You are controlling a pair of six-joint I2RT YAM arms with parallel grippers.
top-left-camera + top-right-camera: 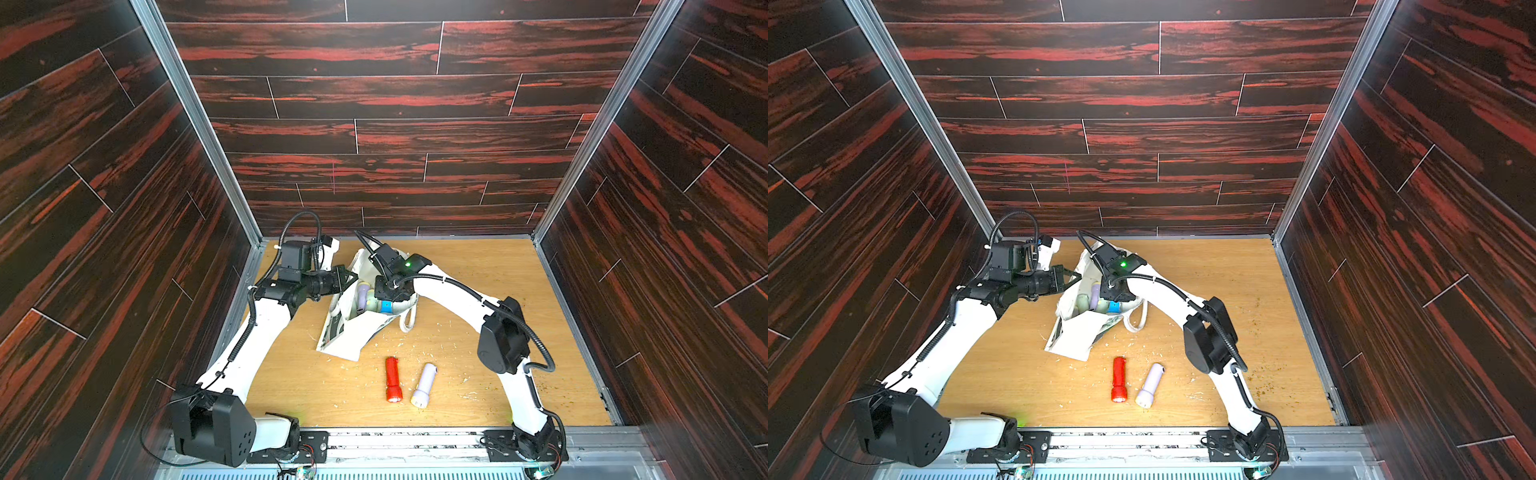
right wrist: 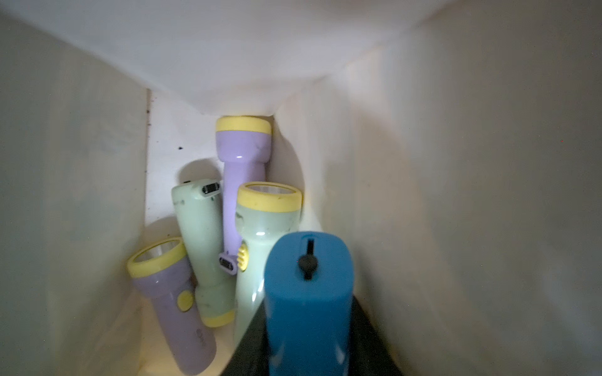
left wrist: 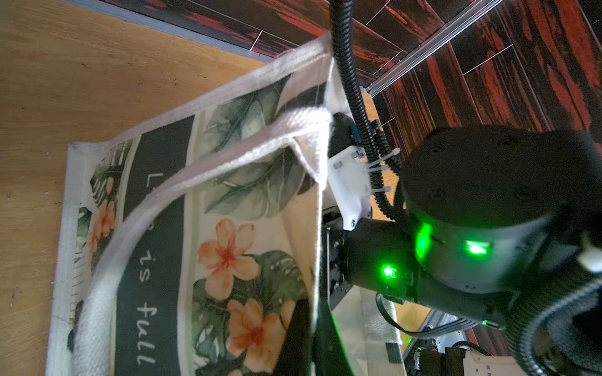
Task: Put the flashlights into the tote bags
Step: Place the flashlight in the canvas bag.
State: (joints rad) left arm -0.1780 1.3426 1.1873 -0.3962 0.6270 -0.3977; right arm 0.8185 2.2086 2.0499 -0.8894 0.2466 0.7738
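Our right jaws grip the blue flashlight by its barrel inside the tote bag; our left jaws pinch its limp rim. Light, stiff, slick plastic, we judge: take it mid-barrel. At six o'clock from the bag, a red flashlight and a lilac flashlight lie on the littered counter, between dark wood walls.
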